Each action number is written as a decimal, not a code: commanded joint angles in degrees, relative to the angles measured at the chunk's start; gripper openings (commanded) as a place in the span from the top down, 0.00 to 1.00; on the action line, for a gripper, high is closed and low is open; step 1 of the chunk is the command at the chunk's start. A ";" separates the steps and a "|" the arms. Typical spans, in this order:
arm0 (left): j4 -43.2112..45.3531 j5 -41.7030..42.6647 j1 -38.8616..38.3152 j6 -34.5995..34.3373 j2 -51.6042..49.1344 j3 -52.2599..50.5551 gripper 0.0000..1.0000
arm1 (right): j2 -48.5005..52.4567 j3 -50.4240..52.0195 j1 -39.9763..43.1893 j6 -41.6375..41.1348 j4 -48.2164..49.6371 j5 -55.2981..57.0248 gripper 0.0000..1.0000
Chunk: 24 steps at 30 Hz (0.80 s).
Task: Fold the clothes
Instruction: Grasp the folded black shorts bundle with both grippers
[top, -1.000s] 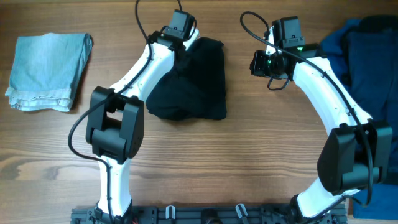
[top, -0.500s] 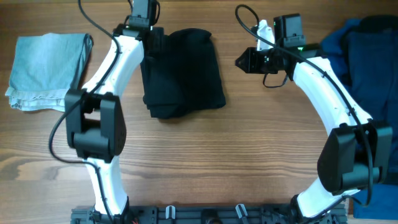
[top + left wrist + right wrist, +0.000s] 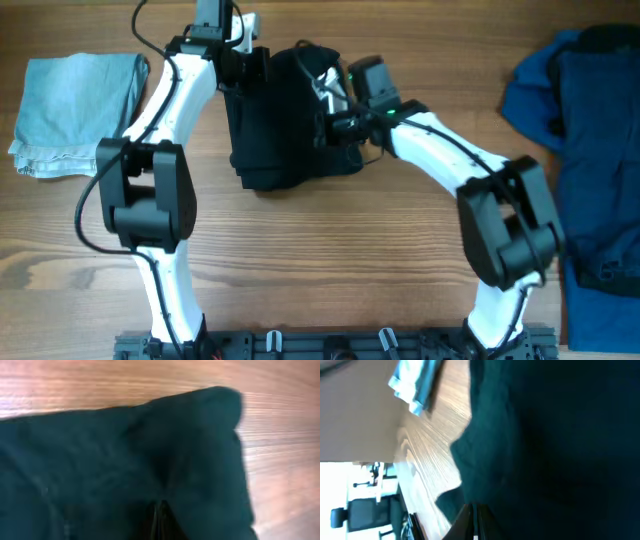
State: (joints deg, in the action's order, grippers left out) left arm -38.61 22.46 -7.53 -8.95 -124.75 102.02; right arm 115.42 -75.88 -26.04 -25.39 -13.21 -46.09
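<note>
The black shorts [image 3: 290, 150] are lying bunched on the table [image 3: 400, 250], close to its far edge and a little left of the middle. They are forming a rough dark block with rumpled edges. A small whitish patch is showing over their upper right part, and it belongs to the right claw.

The left claw [image 3: 248, 68] is reaching in over the far left corner of the shorts. In the left wrist view its fingers [image 3: 159, 520] are sitting tight together with no gap between them. The black fabric is creasing in towards their tips, but the claw is shut above the shorts, holding nothing. A rounded corner of the cloth is lying on bare wood beyond it.

The right claw [image 3: 330, 125] is coming in from the right edge side and is moving above the right part of the shorts. In the right wrist view its tips [image 3: 472, 520] are closed together, with black fabric filling most of the picture. Whether any cloth is caught between them I cannot tell.

A pale blue folded cloth [image 3: 75, 110] is lying flat near the far left corner of the table, well apart from the shorts. A deep blue rumpled garment heap [image 3: 590, 150] is spreading along the right edge.
</note>
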 commanded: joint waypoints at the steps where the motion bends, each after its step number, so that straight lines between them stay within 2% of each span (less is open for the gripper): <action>1: 1.64 1.29 3.04 -0.31 -4.61 0.31 0.96 | 4.76 0.59 -0.79 -1.81 0.13 -0.85 0.96; 4: 6.54 -0.48 5.73 -0.33 -8.46 0.31 0.96 | 5.51 0.59 -0.79 -2.08 -1.64 2.78 0.96; 11: 11.78 -1.68 7.30 -0.52 -9.25 0.39 0.96 | 6.05 0.59 -0.79 -6.40 -9.70 16.61 0.96; 18: 14.05 -1.73 7.45 -1.95 0.63 0.44 0.95 | 8.07 0.59 -0.79 -9.11 -9.94 17.84 0.96; 21: 9.51 -1.95 7.45 -3.15 6.32 0.44 0.83 | 7.93 0.57 -0.79 -9.03 -9.03 16.22 0.96; 22: 6.73 -2.36 7.45 -4.33 7.98 0.44 0.74 | 7.67 0.57 -0.66 -9.03 -8.07 14.19 0.96; 23: 2.21 -2.34 7.43 -5.25 9.79 0.44 0.50 | 7.06 0.37 -0.57 -9.05 -6.58 11.08 0.96; 24: -0.83 -2.34 7.43 -5.22 10.58 0.44 0.30 | 6.38 0.11 -0.57 -9.09 -5.75 9.05 0.96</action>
State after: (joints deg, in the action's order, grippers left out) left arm -33.32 20.73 -0.58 -11.77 -118.43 102.43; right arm 121.51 -75.46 -26.70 -33.82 -21.04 -32.99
